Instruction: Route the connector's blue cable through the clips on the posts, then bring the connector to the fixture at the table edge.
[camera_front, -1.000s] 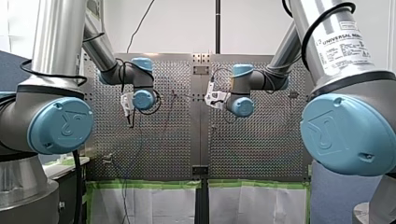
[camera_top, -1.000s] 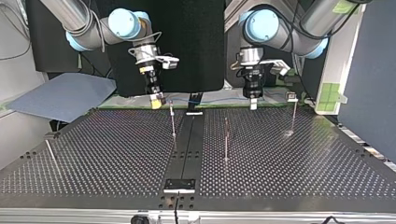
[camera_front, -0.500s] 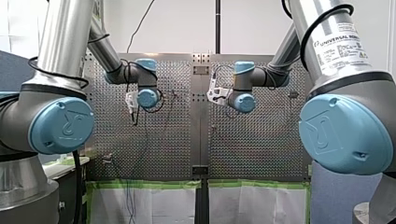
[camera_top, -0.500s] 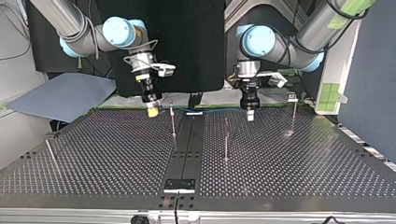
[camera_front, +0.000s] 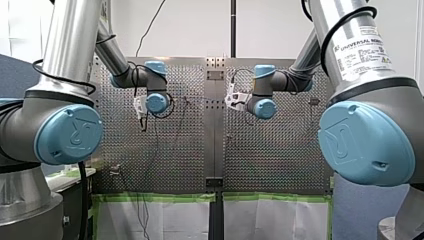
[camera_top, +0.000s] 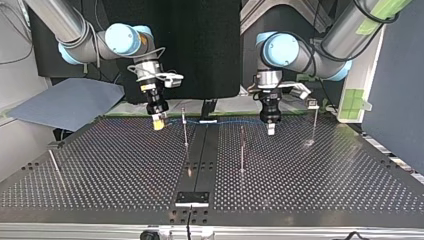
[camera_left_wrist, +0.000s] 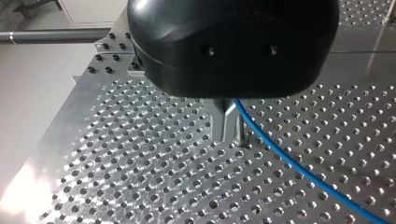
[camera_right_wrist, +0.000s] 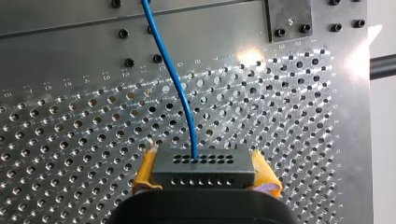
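Observation:
In the right wrist view my right gripper (camera_right_wrist: 203, 186) is shut on a dark connector block (camera_right_wrist: 203, 169), one yellow pad on each side. The blue cable (camera_right_wrist: 173, 74) leaves the block's face and runs ahead over the perforated plate. In the left wrist view my left gripper (camera_left_wrist: 229, 133) has its metal fingers shut on the blue cable (camera_left_wrist: 299, 170), just above the plate. In the top view the cable (camera_top: 225, 121) stretches low between my right gripper (camera_top: 158, 121) at the left and my left gripper (camera_top: 270, 129) at the right, near a thin post (camera_top: 185, 127).
More thin posts stand on the perforated table (camera_top: 125, 170): one right of the centre (camera_top: 242, 150), one at the far right (camera_top: 315, 122), one leaning at the near left (camera_top: 54, 162). A dark rail runs down the middle to a small fixture (camera_top: 192, 198) at the near edge.
In the top view both grippers have come down and toward the camera onto the plate's far rows. My right gripper also shifted left. The cable now lies slack between them.

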